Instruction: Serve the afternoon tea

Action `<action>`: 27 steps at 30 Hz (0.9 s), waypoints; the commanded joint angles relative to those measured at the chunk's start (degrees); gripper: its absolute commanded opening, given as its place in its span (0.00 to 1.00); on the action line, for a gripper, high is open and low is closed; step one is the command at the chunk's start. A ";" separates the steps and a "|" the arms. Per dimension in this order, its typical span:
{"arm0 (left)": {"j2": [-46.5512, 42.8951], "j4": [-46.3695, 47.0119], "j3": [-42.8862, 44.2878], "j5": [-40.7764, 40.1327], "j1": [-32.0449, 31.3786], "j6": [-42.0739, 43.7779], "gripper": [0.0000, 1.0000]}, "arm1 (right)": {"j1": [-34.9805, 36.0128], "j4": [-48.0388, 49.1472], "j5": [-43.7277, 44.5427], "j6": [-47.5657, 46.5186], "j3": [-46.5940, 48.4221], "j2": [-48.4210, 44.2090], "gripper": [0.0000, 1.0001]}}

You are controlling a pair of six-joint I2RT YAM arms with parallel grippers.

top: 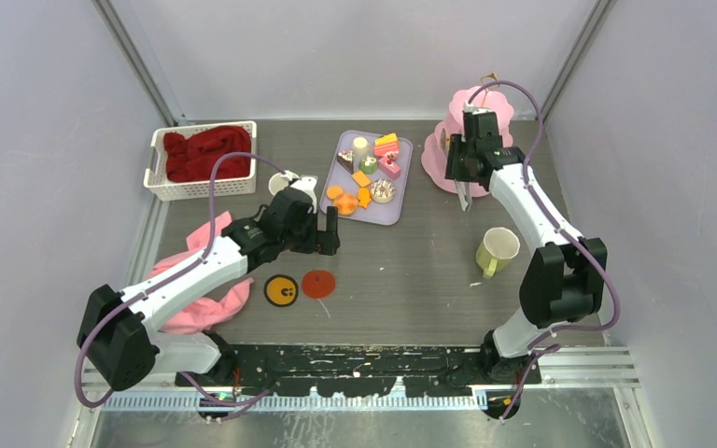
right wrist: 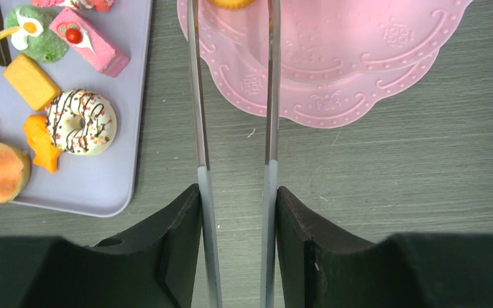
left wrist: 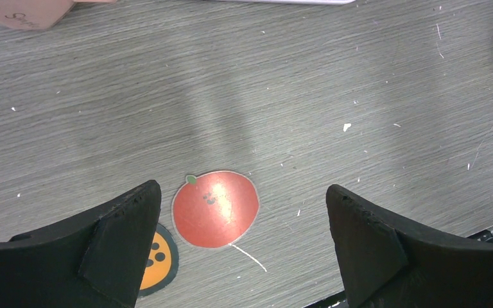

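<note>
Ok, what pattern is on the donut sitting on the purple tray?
The donut is white with dark drizzle and coloured sprinkles; clearest in the right wrist view.

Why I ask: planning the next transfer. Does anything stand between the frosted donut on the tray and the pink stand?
Nothing visible does. Only a bare strip of table separates the lilac tray, where the donut lies, from the pink stand. The tweezers in the right claw hang over it, tips at the stand.

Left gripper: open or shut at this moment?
Open. The left gripper has its fingers wide apart, nothing between them; a red coaster and a yellow one on the table show beyond.
</note>
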 commanded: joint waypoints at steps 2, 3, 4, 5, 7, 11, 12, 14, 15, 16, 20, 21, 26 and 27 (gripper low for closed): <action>-0.55 2.47 0.11 0.33 0.36 -0.39 0.99 | -0.98 6.38 1.27 1.12 3.92 0.68 0.32; -0.59 2.53 0.00 0.24 0.32 -0.39 0.99 | -1.05 6.59 1.18 1.26 3.85 1.03 0.34; -0.60 2.59 -0.07 0.21 0.31 -0.51 0.99 | -1.14 6.74 1.03 1.21 3.94 1.46 0.38; -0.61 2.66 -0.18 0.22 0.31 -0.48 0.99 | -1.32 6.69 1.04 1.28 4.05 1.93 0.41; -0.55 2.81 -0.21 0.54 0.32 -0.48 0.99 | -1.56 6.41 0.88 1.42 4.35 2.92 0.45; -0.34 2.82 -0.15 1.02 0.31 -0.57 0.99 | -1.69 6.90 0.44 1.83 3.80 2.63 0.51; -0.35 2.74 -0.14 0.92 0.30 -0.50 0.99 | -1.69 6.77 0.43 1.84 3.69 2.42 0.54; -0.40 2.77 -0.06 1.01 0.35 -0.48 0.99 | -1.70 6.67 0.12 1.91 3.35 1.64 0.56; -0.60 3.00 -0.18 1.10 0.34 -0.47 0.99 | -1.70 6.65 0.02 1.91 3.01 1.06 0.57; -0.74 3.44 -0.41 1.06 0.30 -0.50 0.99 | -1.70 6.76 -0.08 2.03 2.64 0.47 0.57; -0.71 4.35 -0.63 0.87 0.36 -0.48 0.99 | -1.70 6.50 -0.19 2.26 1.04 -2.21 0.56; -0.42 4.25 -0.44 0.91 0.36 -0.48 0.99 | -1.70 6.26 -0.19 2.38 0.59 -2.92 0.56; 0.55 4.11 0.28 1.18 0.39 -0.31 0.99 | -1.69 4.92 -1.20 2.68 -3.67 -8.78 0.56; 1.38 4.27 0.34 1.44 0.45 -0.27 0.99 | -1.68 4.61 -1.30 2.89 -4.84 -10.19 0.56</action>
